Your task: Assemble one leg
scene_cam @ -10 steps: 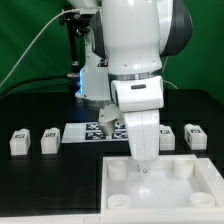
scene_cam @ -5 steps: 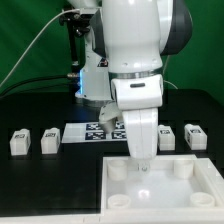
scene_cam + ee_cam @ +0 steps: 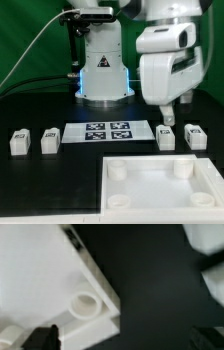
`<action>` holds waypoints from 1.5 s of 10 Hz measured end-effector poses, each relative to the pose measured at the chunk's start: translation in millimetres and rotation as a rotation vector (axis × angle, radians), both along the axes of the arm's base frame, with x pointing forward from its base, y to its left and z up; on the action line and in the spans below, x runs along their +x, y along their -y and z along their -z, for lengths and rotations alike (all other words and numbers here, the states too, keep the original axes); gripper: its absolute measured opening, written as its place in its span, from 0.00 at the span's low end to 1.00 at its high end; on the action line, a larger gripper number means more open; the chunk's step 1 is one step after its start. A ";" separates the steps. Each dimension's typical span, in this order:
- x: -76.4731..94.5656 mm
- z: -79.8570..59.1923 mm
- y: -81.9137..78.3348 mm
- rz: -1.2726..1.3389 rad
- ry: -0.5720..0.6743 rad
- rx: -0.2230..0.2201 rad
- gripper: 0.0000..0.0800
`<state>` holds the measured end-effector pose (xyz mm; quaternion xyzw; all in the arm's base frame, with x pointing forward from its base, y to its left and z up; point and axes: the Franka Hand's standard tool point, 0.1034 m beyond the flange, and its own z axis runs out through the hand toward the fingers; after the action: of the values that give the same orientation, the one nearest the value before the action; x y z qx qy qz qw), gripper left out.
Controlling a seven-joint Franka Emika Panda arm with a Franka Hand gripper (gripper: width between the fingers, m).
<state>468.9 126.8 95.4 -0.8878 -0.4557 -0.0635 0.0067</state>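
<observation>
**Hovering above a leg, jaws apart, nothing held**

Going big to small. The black table (image 3: 30,110) carries everything. The Panda arm (image 3: 165,60) reaches out on the exterior view's right. The white square panel (image 3: 165,195) with round sockets lies nearest the camera. The wrist view catches one corner of it and two sockets (image 3: 85,305), all blurred. The marker board (image 3: 107,131) lies flat mid-row. There are four blocks in a line: the outer left leg (image 3: 18,141) and inner left leg (image 3: 50,141) on the exterior view's left, then the leg (image 3: 167,137) just beside the marker board, then the far-right leg (image 3: 196,135). The gripper (image 3: 168,118) hangs just above the leg, apart from it.

We judge a pick-up comes next. The risks we see:
- If the gripper comes down off-centre, one finger lands on the block's top and tips or shoves it.
- The far-right leg sits near, so a wide-set finger could clip it.
- The marker board edge is close on the other side.
- A skewed grasp would later jam the leg in a socket.

In the wrist view the two dark fingers (image 3: 40,336) stand well apart, with only the panel corner and bare table between them. We call the jaws released, gripping nothing and touching nothing as far as we can tell.
</observation>
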 end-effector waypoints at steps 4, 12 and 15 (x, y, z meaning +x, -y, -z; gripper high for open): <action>-9.3 -1.2 -16.4 0.418 -0.020 0.072 0.81; -49.8 44.3 -45.6 1.087 -0.206 0.104 0.81; -69.6 46.8 -50.0 1.068 -0.451 -0.078 0.81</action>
<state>399.3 176.8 48.5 -0.9858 0.0659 0.1495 0.0379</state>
